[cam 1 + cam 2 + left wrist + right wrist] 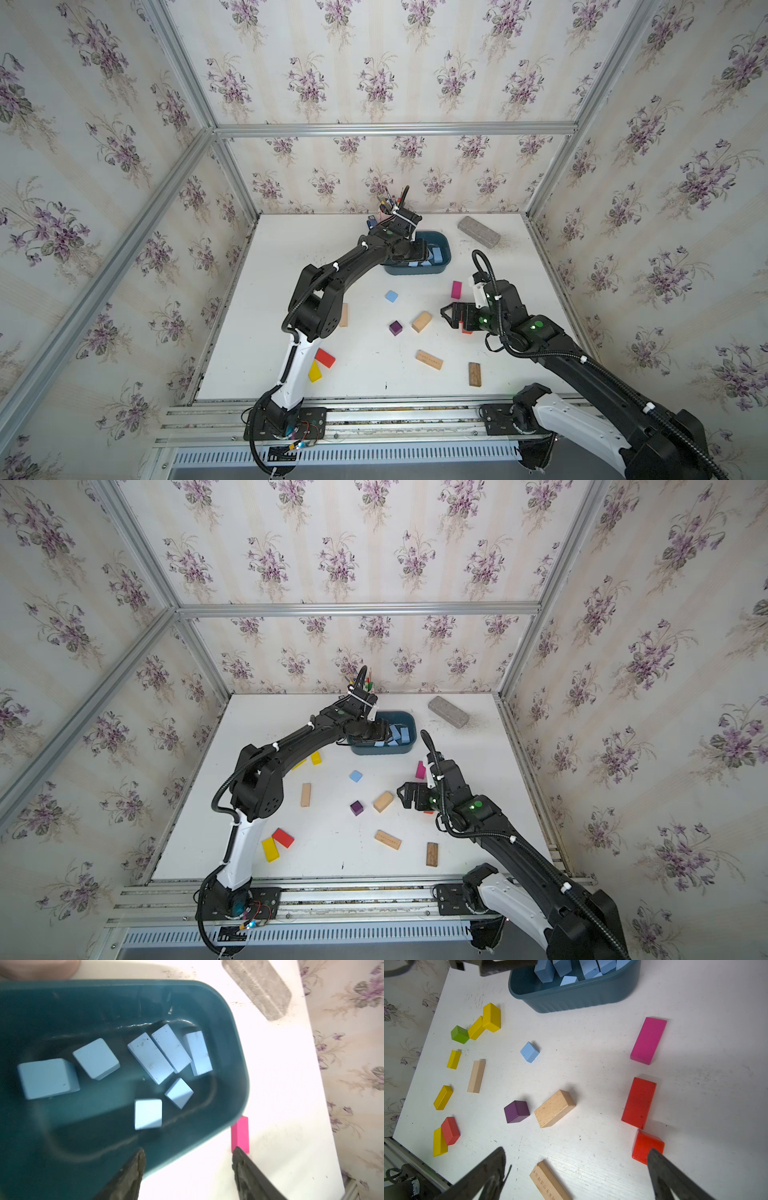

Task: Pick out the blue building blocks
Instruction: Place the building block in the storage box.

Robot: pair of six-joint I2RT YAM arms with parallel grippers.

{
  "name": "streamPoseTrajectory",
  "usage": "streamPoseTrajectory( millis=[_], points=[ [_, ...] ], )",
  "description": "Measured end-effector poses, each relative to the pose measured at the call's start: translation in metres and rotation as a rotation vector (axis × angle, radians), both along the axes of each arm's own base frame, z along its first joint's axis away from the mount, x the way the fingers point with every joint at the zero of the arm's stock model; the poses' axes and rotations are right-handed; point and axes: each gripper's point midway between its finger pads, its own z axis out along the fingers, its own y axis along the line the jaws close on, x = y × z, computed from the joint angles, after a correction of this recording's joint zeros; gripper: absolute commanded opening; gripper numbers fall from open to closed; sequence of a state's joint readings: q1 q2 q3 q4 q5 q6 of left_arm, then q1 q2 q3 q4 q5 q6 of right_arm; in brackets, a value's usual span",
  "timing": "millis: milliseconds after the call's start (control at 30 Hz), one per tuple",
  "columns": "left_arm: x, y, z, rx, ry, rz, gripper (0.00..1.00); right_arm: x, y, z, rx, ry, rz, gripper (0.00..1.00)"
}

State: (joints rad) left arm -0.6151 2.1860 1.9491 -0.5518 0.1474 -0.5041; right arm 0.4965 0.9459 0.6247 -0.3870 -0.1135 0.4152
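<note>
Seven blue building blocks (150, 1057) are seen lying in the teal tub (62, 1012); one blue cube (529, 1052) is left on the table (591, 1064). The left pincer (188, 1150) is spread, empty, above the tub; the right pincer (576, 1149) is spread wide, empty, over the table.

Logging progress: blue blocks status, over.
Left claw open over teal tub. Right claw open. Seven blue blocks inside; one blue cube on table, unobstructed.

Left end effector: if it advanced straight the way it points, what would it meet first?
Probably the teal tub: the left end effector, open and empty, points at the tub's near rim. Just beyond that lies a blue block on the tub floor. Depth is unclear.
</note>
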Motion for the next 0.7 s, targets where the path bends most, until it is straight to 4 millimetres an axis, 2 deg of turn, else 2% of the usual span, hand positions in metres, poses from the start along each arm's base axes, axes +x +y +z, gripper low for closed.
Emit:
streamPoseTrajectory(
  millis=[167,333,533,700],
  points=[
    [-0.032,0.026,0.046,0.008,-0.075,-0.03,0.77,0.002,0.004,0.002,0.005,0.006,0.016,1.0],
    [-0.071,0.062,0.068,0.043,-0.15,-0.059,0.84,0.007,0.013,0.001,0.004,0.023,0.05,1.0],
    [-0.119,0.103,0.065,0.069,-0.208,-0.1,0.91,0.015,0.032,-0.003,-0.005,0.04,0.101,1.0],
    [-0.153,0.13,0.053,0.054,-0.256,-0.108,0.97,0.018,0.065,-0.01,-0.039,0.06,0.197,1.0]
  ],
)
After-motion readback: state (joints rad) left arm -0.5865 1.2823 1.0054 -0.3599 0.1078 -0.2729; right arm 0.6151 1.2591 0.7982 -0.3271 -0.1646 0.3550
